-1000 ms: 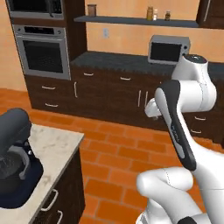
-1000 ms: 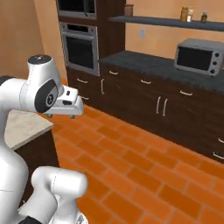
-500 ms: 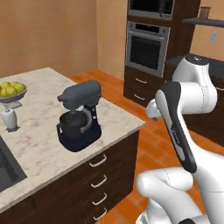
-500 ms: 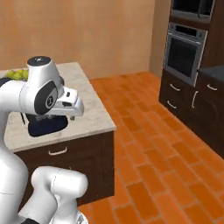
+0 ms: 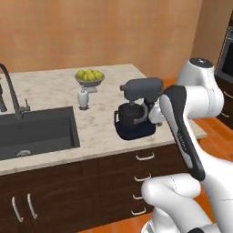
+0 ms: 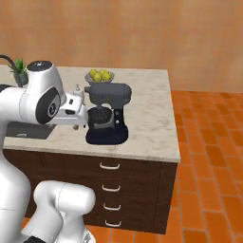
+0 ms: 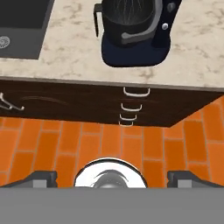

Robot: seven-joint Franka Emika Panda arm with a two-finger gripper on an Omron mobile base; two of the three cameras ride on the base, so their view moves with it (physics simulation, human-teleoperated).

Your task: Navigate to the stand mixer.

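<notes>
Navigation appears close to complete, judging from the views. You will find the stand mixer point(image 5: 136, 109) directly ahead of the base, standing on the counter point(image 5: 54, 91) near its front edge, above a column of drawers point(image 6: 111, 194). From the hand view, the stand mixer sits at top centre, with the counter edge just below it. Any remaining approach looks slight; judge for yourself whether the base must close in further or only settle.

Note the gripper point(image 7: 111, 177): its two dark fingertips sit wide apart at the bottom of the hand view, holding nothing, with the brick floor point(image 7: 65, 144) beneath.

Observe the counter surface: pale speckled stone, carrying a dark sink point(image 5: 34, 132) with a faucet point(image 5: 11, 88), a fruit bowl point(image 5: 89, 77) and a small white dispenser point(image 5: 83, 98) beside it. Behind stands an orange-tan wall point(image 6: 142, 33). Orange brick floor runs to the right of the counter.
</notes>
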